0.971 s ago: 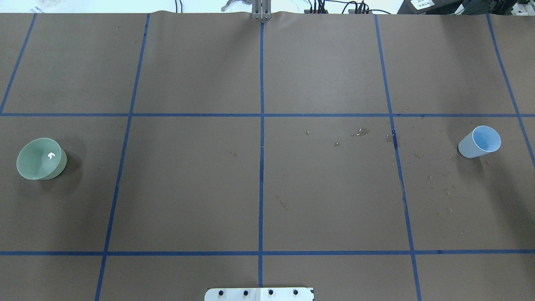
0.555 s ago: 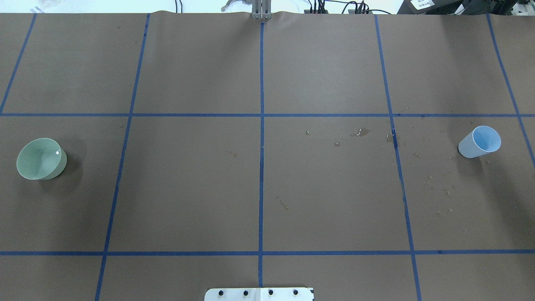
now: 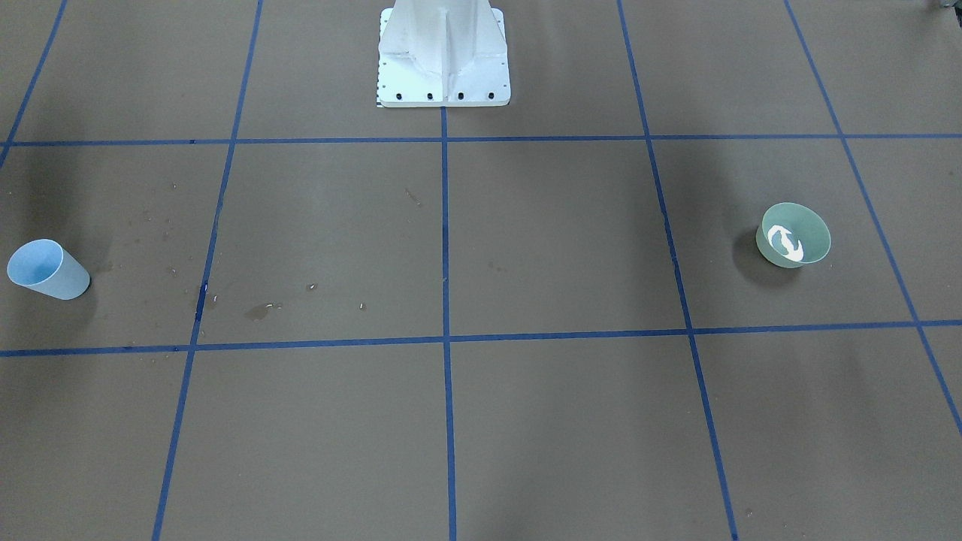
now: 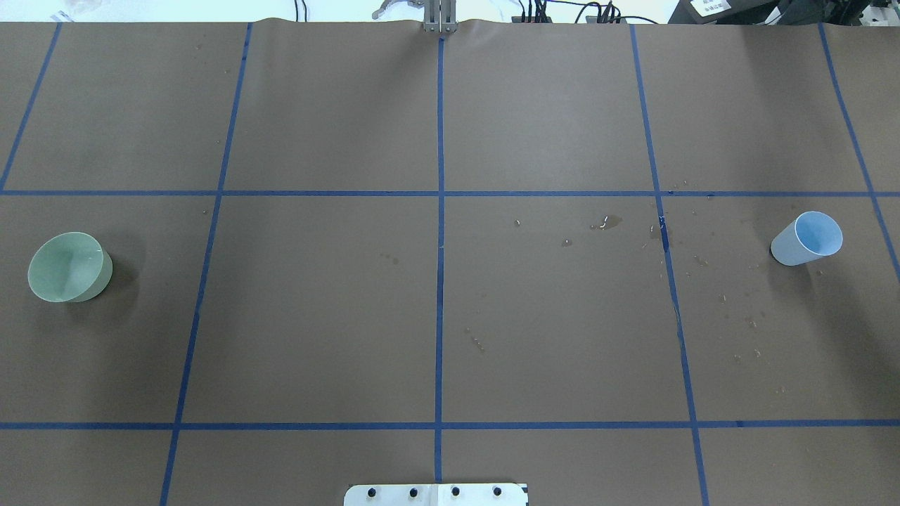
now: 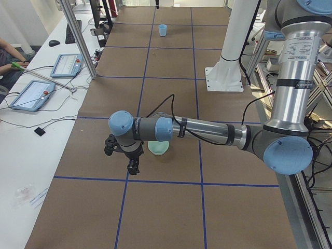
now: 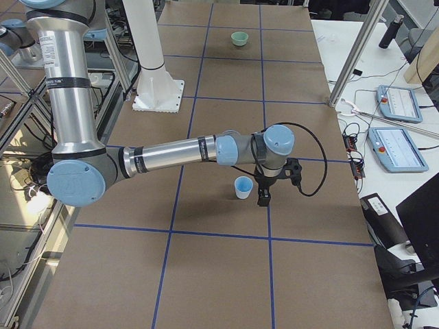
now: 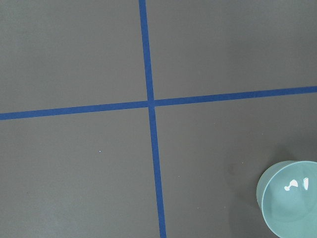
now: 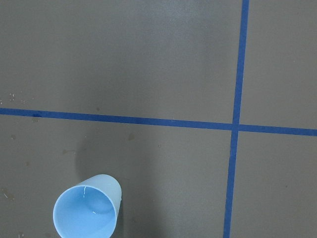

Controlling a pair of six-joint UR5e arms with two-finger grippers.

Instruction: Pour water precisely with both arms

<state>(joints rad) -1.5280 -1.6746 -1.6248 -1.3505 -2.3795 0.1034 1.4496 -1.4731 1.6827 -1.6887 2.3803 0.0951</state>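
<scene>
A pale green cup (image 4: 69, 267) stands upright at the table's left; the water (image 3: 785, 244) shows in it as a whitish glint, also caught in the left wrist view (image 7: 292, 185). A light blue cup (image 4: 807, 239) stands upright at the right, its inside (image 8: 86, 210) with no clear glint. Both arms show only in the side views. The left arm (image 5: 207, 132) holds its gripper (image 5: 132, 165) high above the table, clear of the green cup (image 5: 158, 148). The right gripper (image 6: 264, 197) hangs high above the table, off to the side of the blue cup (image 6: 243, 186). I cannot tell whether either is open or shut.
Brown paper with a blue tape grid covers the table, with dark wet stains (image 4: 612, 222) right of centre. The white pedestal (image 3: 443, 56) stands at the robot's edge. Tablets (image 5: 31, 93), metal posts (image 5: 78, 39) and a person's arm (image 5: 8, 54) lie along the far side.
The white glint inside the green cup has shrunk and nearly vanished in the overhead view. Both cups stand where they were.
</scene>
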